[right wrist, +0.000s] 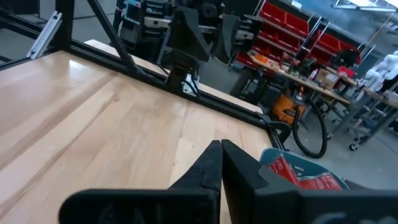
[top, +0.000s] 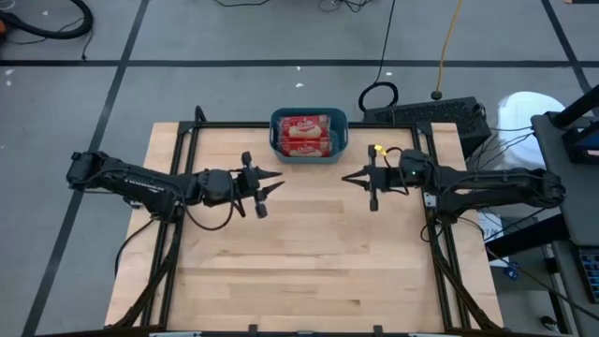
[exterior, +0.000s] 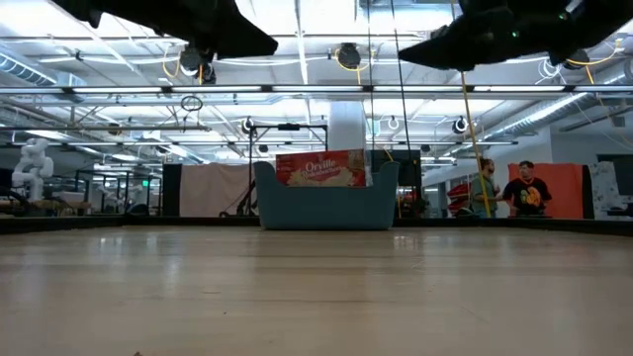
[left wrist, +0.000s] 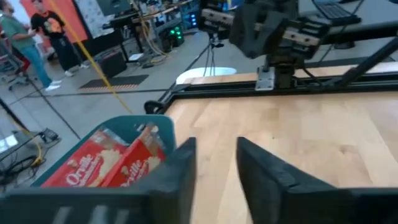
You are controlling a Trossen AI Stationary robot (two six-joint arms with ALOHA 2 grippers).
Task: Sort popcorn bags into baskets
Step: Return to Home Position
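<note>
The teal basket (top: 343,132) stands at the middle of the table's far edge, and red popcorn bags (top: 305,134) with cream oval labels lie stacked in it. The low view shows the basket (exterior: 326,208) with a bag (exterior: 321,168) rising above its rim. My left gripper (top: 273,183) hovers open above the table, left of and nearer than the basket, pointing right. My right gripper (top: 348,178) hovers shut to the basket's near right, pointing left. Both hold nothing. The left wrist view shows the bags (left wrist: 102,167) inside the basket (left wrist: 152,124). The right wrist view shows a bag (right wrist: 298,174).
A black metal frame (top: 178,234) runs along the table's sides and far edge. The wooden tabletop (top: 309,253) lies bare between and in front of the arms. People (exterior: 524,190) stand in the room far beyond the table.
</note>
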